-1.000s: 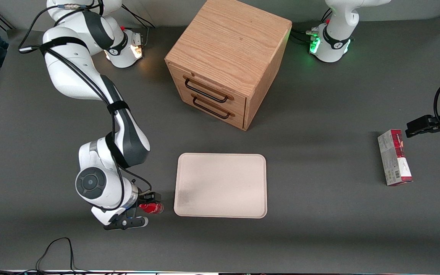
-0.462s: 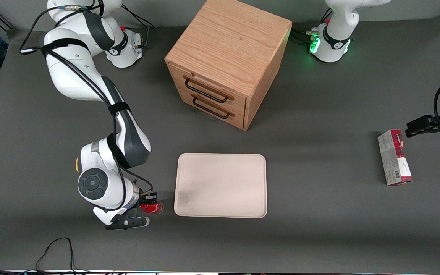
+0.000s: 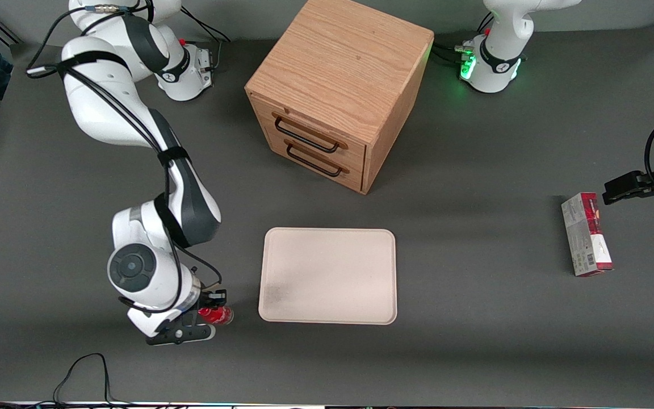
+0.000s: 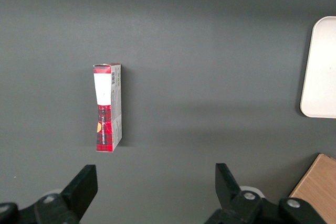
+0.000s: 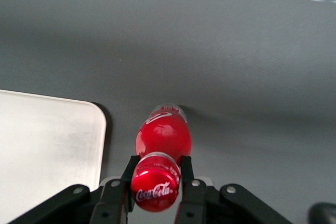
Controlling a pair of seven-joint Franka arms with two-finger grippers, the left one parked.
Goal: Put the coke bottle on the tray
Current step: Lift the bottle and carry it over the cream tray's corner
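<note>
The gripper (image 5: 156, 182) has its fingers pinching the coke bottle (image 5: 163, 142) beside the tray (image 3: 327, 275); carrying over and releasing remain.

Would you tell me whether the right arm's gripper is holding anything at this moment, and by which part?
Yes: the gripper is shut on the coke bottle, its fingers clamping the red cap, beside the tray.
</note>
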